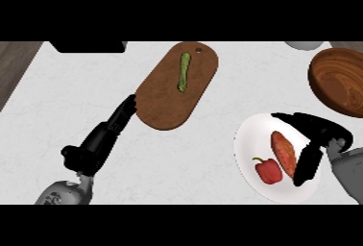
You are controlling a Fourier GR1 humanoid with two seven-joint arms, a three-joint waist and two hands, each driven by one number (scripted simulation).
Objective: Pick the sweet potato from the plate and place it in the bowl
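Across the whole near view, a white, faintly veined counter (199, 158). At the lower left, on a grey forearm, the left hand (96, 144), open, fingers straight and angled up toward the far right, tips at the near edge of a brown oval cutting board (166, 103); contact not clear. At the lower right, a white plate (248, 132) with two things side by side: a red pepper (268, 170) toward the near side and, just right of it, the sweet potato (284, 153), lying lengthwise on the plate. Over the plate's right half, the right hand (319, 127), open though bent: fingers arched past the sweet potato's far end, thumb down along its right side, not closed round it. Farther off, on the cutting board, a slim green vegetable (184, 72) laid along its length. Beyond the plate at the right edge, the wooden bowl (340, 81), cut off by the frame, well apart from the sweet potato. At the far edge, a black object (89, 46), a pale rounded thing (306, 45), and, far left, a dark wood strip (14, 62).
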